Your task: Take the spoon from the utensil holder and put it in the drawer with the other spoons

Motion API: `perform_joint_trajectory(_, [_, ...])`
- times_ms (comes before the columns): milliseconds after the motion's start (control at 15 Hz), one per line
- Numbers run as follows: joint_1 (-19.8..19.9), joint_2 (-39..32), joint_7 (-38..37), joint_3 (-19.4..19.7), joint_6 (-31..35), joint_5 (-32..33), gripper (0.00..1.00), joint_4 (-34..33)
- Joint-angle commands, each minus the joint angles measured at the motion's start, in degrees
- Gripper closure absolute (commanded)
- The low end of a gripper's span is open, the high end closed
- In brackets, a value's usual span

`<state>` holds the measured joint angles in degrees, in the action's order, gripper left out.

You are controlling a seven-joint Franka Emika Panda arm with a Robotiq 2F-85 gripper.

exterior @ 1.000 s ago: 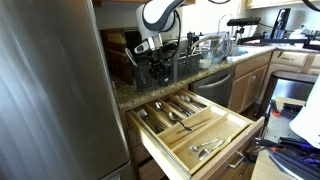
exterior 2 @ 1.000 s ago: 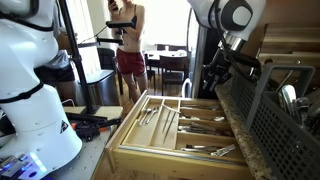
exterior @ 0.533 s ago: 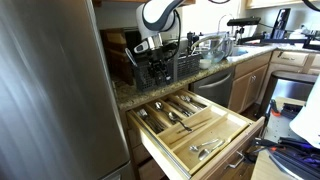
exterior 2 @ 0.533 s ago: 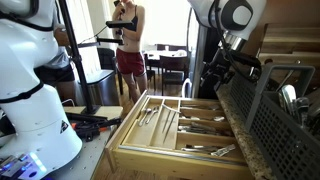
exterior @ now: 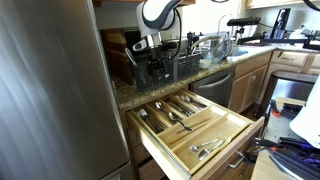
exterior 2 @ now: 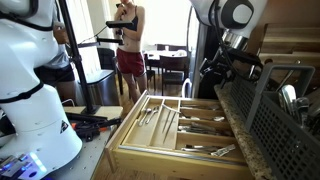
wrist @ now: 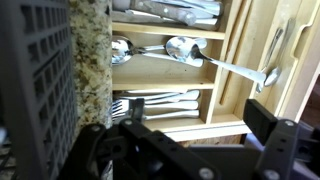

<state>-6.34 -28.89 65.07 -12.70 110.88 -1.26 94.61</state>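
Observation:
My gripper hangs open over the back of the open wooden drawer, with nothing between its fingers. In the compartment below lies a silver spoon; its handle slants right across a divider. Another spoon bowl lies beside it. The black slotted utensil holder stands on the granite counter at the left of the wrist view. In both exterior views the gripper sits at the counter's edge by the utensil holder, above the drawer.
Forks fill the compartment nearest the gripper. A clear glass bowl stands on the counter behind the holder. A steel fridge flanks the drawer. A person is across the room, and a white robot arm is close by the camera in the second exterior view.
The arm has stayed almost in place over the counter's edge. The gripper's fingers look spread wider than a second ago.

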Motion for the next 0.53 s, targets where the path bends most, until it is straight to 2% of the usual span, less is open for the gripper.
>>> perform_joint_trajectory(0, [0.0, 3.1, -3.9, 0.2, 2.1, -1.0, 0.00, 3.1])
perform_joint_trajectory(467, [-0.3, 4.8, -8.7, -0.5, 2.1, -1.8, 0.00, 5.0])
